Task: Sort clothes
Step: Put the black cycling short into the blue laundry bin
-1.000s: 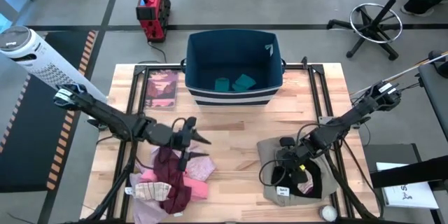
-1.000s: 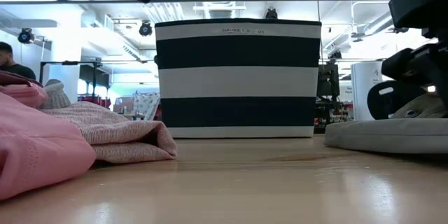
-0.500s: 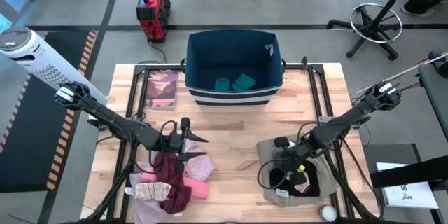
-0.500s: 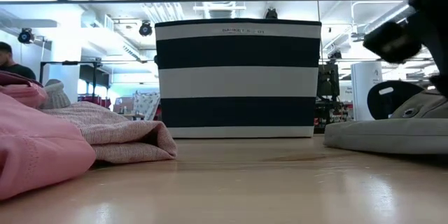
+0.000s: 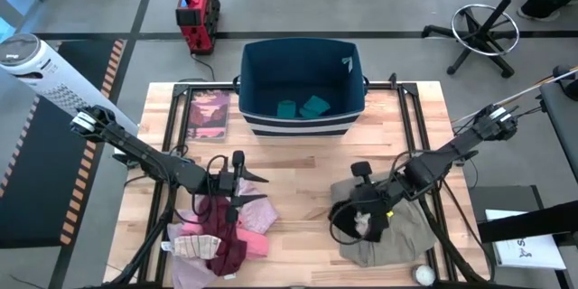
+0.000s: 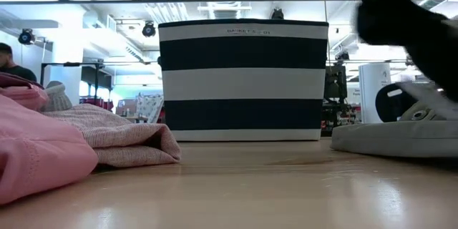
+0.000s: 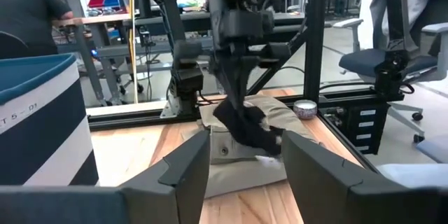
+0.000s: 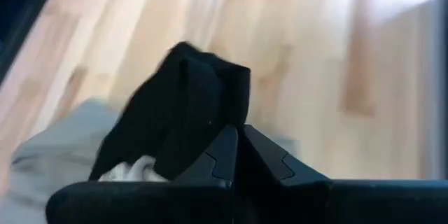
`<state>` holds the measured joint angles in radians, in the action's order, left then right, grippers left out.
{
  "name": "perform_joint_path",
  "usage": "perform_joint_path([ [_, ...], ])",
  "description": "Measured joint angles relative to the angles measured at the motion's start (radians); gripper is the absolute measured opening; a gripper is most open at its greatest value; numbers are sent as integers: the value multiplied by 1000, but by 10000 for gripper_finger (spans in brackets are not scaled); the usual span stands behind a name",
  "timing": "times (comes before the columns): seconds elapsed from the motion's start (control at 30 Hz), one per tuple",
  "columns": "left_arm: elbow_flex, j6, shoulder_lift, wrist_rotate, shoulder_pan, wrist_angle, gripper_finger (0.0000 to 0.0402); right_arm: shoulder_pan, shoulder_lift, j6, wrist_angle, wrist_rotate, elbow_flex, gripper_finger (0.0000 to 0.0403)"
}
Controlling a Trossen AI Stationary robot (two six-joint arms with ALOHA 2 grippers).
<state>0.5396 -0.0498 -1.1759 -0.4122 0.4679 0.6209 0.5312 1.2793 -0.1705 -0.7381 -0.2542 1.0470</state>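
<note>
Over the table's near right, the right gripper (image 5: 361, 214) has its jaws pinched on a small black fabric garment (image 8: 183, 108), lifted above the large khaki-grey garment (image 5: 397, 233). The left gripper (image 5: 256, 190), jaws spread, hovers above the pink and maroon clothes pile (image 5: 221, 235) at near left.

From table height my right arm is only a dark blur (image 6: 401, 21) cut off by the top and right edges. My right gripper's fingers (image 8: 241, 155) pinch a limp black fabric garment (image 8: 182, 112) whose near end they hide. The large khaki-grey fabric garment (image 6: 393, 137) runs off the right edge, and the soft pale pink garment (image 6: 36, 157) off the left.
</note>
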Motion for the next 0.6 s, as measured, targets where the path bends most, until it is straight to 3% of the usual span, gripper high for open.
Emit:
perform_joint_path([
  [0.6,0,4,0,0,0,-2,160,-8,0,179,-7,-322,247,0],
])
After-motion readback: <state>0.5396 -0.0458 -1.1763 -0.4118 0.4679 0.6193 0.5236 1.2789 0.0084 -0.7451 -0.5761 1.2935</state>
